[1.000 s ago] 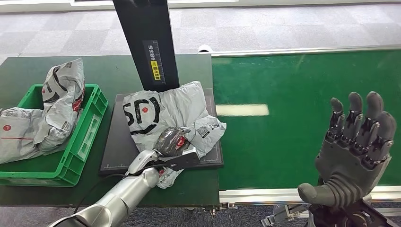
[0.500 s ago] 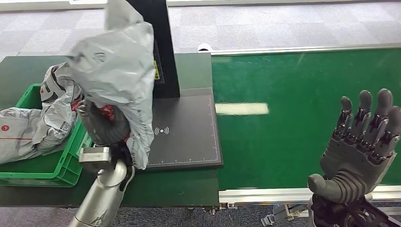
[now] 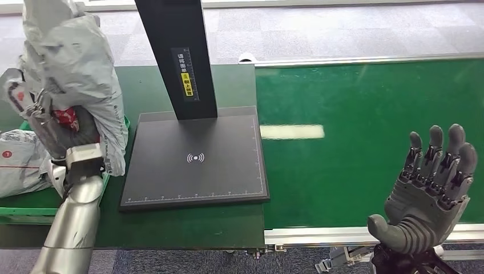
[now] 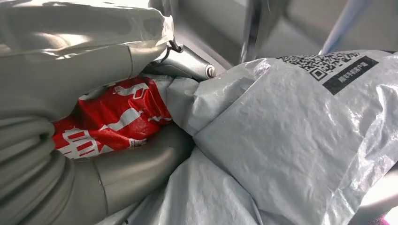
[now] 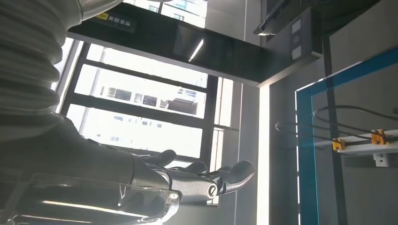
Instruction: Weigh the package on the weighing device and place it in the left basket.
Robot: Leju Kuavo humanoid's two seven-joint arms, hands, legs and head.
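One package (image 3: 74, 68), grey poly mailer, hanging from left hand (image 3: 60, 140), fingers bunching it at red-printed patch, raised over green basket (image 3: 34, 212) at bench left end. Other grey mailers (image 3: 17, 160) lying in basket. Weighing device (image 3: 194, 157) sitting bare. Right hand (image 3: 431, 197) hovering by green conveyor (image 3: 365, 142), fingers spread, holding nothing. Bag looking soft, light, slippery, drooping; likely gripping best on gathered fold, not flat face.
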